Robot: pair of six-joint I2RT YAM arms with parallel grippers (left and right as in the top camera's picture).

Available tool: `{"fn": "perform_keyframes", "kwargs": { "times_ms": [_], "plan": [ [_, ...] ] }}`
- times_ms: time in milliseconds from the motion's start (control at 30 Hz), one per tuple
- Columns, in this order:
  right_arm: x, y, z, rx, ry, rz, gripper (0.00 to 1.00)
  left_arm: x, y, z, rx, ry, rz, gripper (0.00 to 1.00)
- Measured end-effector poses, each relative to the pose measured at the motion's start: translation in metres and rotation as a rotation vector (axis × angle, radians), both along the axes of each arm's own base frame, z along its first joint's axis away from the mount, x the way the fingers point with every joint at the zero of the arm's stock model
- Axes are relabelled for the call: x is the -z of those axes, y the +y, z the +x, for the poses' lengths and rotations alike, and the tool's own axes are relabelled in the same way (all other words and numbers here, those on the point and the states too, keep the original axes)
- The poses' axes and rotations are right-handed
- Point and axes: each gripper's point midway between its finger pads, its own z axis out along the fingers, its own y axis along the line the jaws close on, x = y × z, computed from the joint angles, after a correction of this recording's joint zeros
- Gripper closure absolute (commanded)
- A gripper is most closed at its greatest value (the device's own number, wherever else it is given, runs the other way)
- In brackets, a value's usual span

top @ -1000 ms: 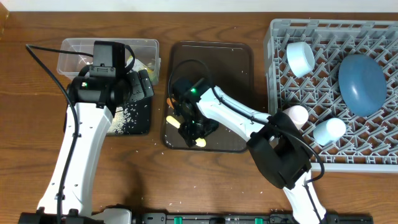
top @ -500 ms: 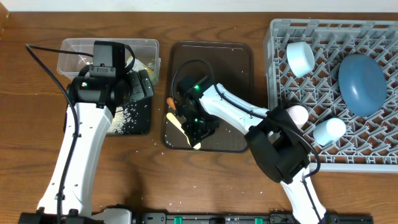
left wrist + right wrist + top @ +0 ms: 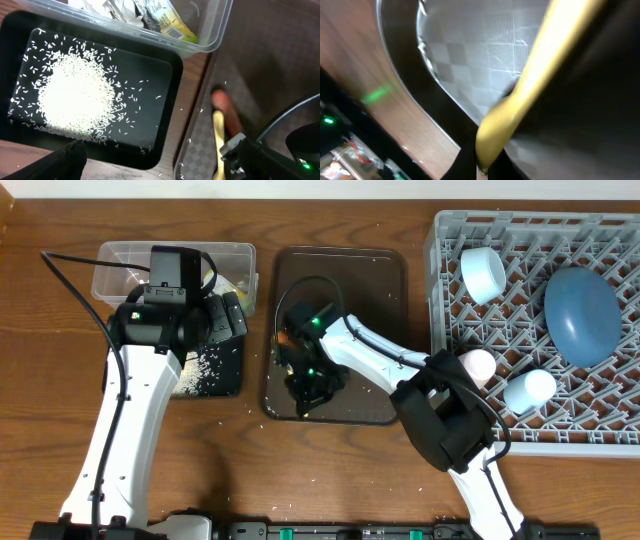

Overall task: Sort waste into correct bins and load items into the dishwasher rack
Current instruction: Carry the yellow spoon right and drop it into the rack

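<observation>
Well, overhead hides the yellow stick (image 3: 530, 75); wrist views show it.
Over the brown tray (image 3: 385, 280) the right fingers (image 3: 461, 167) pinch it; left fingers (image 3: 65, 161) gape above the rice (image 3: 75, 100).

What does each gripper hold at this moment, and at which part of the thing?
The right gripper is shut on a thin yellow utensil, near its rounded end, over the brown tray. The left gripper is open and holds nothing.

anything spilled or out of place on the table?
Yes. Stray rice lies on the table between black tray and brown tray, off the main pile. Carrot sits unbinned on the brown tray, where the right tool grips a yellow stick.
</observation>
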Motion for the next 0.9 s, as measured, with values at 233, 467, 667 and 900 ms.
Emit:
{"fn": "perform_keyframes", "kwargs": {
  "times_ms": [233, 467, 667, 900],
  "plan": [
    [-0.001, 0.002, 0.002, 0.033, 0.013, 0.003, 0.99, 0.0, 0.0, 0.0, 0.0, 0.0, 0.0, 0.01],
    [-0.01, -0.013, 0.009, 0.062, 0.014, -0.021, 0.99, 0.0, 0.0, 0.0, 0.0, 0.0, 0.0, 0.01],
    [-0.066, -0.023, 0.035, 0.108, -0.109, 0.063, 0.99, 0.0, 0.0, 0.0, 0.0, 0.0, 0.0, 0.01],
    [-0.139, -0.095, 0.091, 0.28, -0.349, 0.051, 0.99, 0.0, 0.0, 0.0, 0.0, 0.0, 0.0, 0.01]
  ]
}}
